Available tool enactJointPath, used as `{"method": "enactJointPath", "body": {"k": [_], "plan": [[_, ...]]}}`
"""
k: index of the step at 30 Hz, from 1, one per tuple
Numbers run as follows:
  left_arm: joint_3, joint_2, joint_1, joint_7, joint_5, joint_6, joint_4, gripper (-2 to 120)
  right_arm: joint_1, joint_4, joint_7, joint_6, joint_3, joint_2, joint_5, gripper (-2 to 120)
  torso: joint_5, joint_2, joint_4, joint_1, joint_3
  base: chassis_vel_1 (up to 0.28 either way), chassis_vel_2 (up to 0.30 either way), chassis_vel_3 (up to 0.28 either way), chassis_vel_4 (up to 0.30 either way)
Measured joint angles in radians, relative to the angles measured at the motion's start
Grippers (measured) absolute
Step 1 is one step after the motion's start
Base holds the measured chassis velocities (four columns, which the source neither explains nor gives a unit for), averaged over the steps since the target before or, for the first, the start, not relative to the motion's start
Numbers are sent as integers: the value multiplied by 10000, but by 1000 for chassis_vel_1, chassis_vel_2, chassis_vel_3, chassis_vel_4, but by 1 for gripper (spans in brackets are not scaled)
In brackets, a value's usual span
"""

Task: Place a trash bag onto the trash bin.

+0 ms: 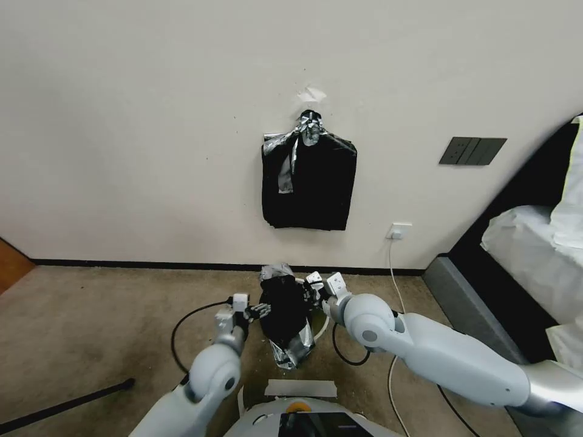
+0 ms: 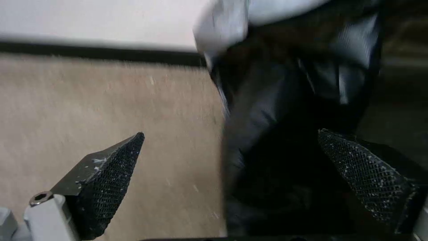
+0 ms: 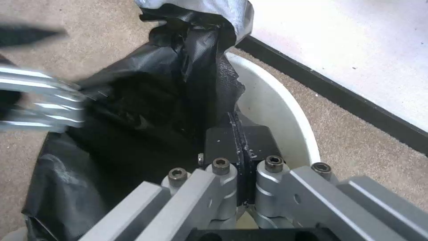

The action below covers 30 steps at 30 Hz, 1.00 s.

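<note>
The trash bag (image 1: 284, 312) is a crinkly black bag draped over the trash bin, standing on the carpet just before the wall. In the right wrist view the cream-white trash bin (image 3: 285, 110) shows its rim and inner wall beside the trash bag (image 3: 133, 110). My right gripper (image 3: 240, 137) is shut on the bag's edge at the rim, on the bag's right side (image 1: 311, 292). On the bag's left side my left gripper (image 1: 258, 311) is open. In its wrist view the left gripper (image 2: 229, 160) straddles the edge of the trash bag (image 2: 285, 140), one of its fingers (image 2: 370, 177) lying over the black film.
A flat stack of black bags (image 1: 310, 182) hangs on the wall above. A socket (image 1: 399, 230) with a white cable (image 1: 393, 273) is to the right, and a bed (image 1: 534, 243) fills the right side. A black cable (image 1: 182, 328) loops from my left gripper to its arm, and a dark pole (image 1: 61, 406) lies on the carpet at left.
</note>
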Motion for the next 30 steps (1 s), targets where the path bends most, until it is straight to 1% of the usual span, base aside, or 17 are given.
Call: {"method": "enactJointPath", "body": {"k": [1, 6, 9, 10, 11, 14, 15, 17, 18, 19, 20, 22, 23, 26, 27, 29, 30], "plan": [[99, -78, -134, -200, -264, 132, 119, 100, -28, 2, 0, 0, 8, -1, -23, 0, 2, 0, 3, 0, 0, 0, 0, 0, 0], [357, -244, -482, -516, -707, 345, 456, 100, -137, -19, -5, 0, 126, 87, -96, 0, 2, 0, 4, 0, 0, 0, 0, 0, 0], [527, -454, -797, -1211, -1405, 742, 745, 97, -237, -32, -12, 1, 224, 96, -151, 0, 1, 0, 2, 0, 0, 0, 0, 0, 0], [540, -509, -850, -1371, -1547, 815, 822, 95, -261, -27, -23, 0, 241, 84, -156, 0, 1, 0, 3, 0, 0, 0, 0, 0, 0], [540, -509, -850, -1371, -1547, 815, 822, 95, -261, -27, -23, 0, 241, 84, -156, 0, 1, 0, 3, 0, 0, 0, 0, 0, 0], [559, -661, -1008, -1707, -1835, 957, 1025, 84, -337, -23, -53, 1, 276, 83, -203, 0, 2, 0, 3, 0, 0, 0, 0, 0, 0], [559, -661, -1008, -1707, -1835, 957, 1025, 84, -337, -23, -53, 1, 276, 83, -203, 0, 2, 0, 3, 0, 0, 0, 0, 0, 0], [553, -725, -1083, -2008, -2099, 1005, 1092, 73, -398, -23, -66, 1, 308, 104, -249, 0, 3, 0, 4, 0, -1, 0, 0, 0, 0], [553, -731, -1086, -2099, -2137, 996, 1108, 69, -430, -23, -73, 1, 331, 105, -271, 0, 3, 0, 4, 0, -2, 0, 0, 0, 0], [553, -731, -1086, -2099, -2137, 996, 1108, 69, -430, -23, -73, 1, 331, 105, -271, 0, 3, 0, 4, 0, -2, 0, 0, 0, 0], [548, -725, -1086, -2188, -2160, 964, 1122, 63, -471, -23, -88, 1, 367, 102, -295, 0, 3, 1, 4, 0, -2, 0, 0, 0, 0], [539, -686, -1079, -2247, -2185, 928, 1124, 54, -547, -17, -131, 2, 418, 78, -354, 0, 0, 1, 4, 0, -2, 0, 0, 0, 0], [539, -686, -1079, -2247, -2185, 928, 1124, 54, -547, -17, -131, 2, 418, 78, -354, 0, 0, 1, 4, 0, -2, 0, 0, 0, 0], [528, -639, -1061, -2273, -2217, 873, 1104, 40, -653, -17, -183, 3, 474, 71, -453, 0, 0, 1, 3, 0, -1, 0, 0, 0, 0], [528, -639, -1061, -2273, -2217, 873, 1104, 40, -653, -17, -183, 3, 474, 71, -453, 0, 0, 1, 3, 0, -1, 0, 0, 0, 0], [520, -637, -1041, -2274, -2220, 814, 1078, 29, -692, -17, -224, 5, 488, 70, -489, 0, -1, 1, 3, 0, -1, 0, 0, 0, 0], [520, -637, -1041, -2274, -2220, 814, 1078, 29, -692, -17, -224, 5, 488, 70, -489, 0, -1, 1, 3, 0, -1, 0, 0, 0, 0]]}}
